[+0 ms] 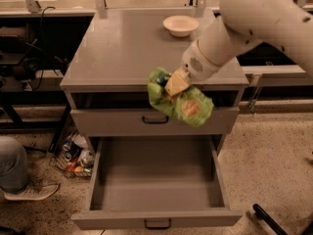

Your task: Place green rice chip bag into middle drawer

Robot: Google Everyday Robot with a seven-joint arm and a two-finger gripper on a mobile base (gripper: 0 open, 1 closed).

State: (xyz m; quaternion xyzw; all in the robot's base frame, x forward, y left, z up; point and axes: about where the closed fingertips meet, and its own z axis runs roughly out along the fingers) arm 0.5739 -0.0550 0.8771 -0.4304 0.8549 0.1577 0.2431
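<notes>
The green rice chip bag (183,104) is a crinkly light-green foil bag with an orange chip picture. It hangs in the air in front of the cabinet's front edge, over the closed upper drawer front. My gripper (174,85) is shut on the bag's top and holds it up. The white arm reaches in from the upper right. The middle drawer (156,185) is pulled wide open below the bag. It is a plain grey box with nothing inside and a small dark handle (157,223) on its front.
A white bowl (181,25) stands on the grey cabinet top (117,53) at the back. The closed upper drawer has a black handle (155,119). Cans and clutter (76,155) lie on the floor to the left of the cabinet. A dark bar (269,219) lies at the lower right.
</notes>
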